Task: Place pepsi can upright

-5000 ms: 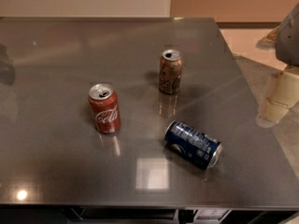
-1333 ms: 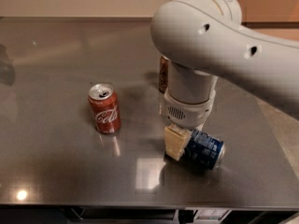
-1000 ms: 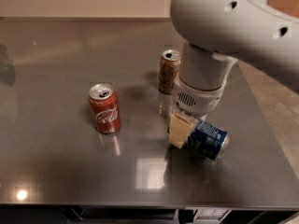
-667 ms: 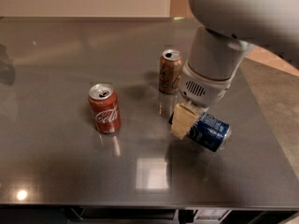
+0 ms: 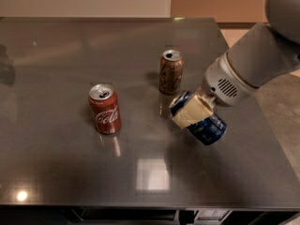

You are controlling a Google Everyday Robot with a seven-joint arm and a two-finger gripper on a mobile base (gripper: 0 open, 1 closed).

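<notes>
I see the gripper (image 5: 196,115) clenched around the tilted pepsi can (image 5: 212,128), brown can (image 5: 170,72) just beyond it, red can (image 5: 105,108) farther left.

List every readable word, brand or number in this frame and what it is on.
"Coca-Cola": white script on the red can, upright at left.
Print on the brown can: too blurred to read.
White print on the pepsi can, held tilted in the pincer right of centre: too blurred to read.
Nothing else bears text.
</notes>
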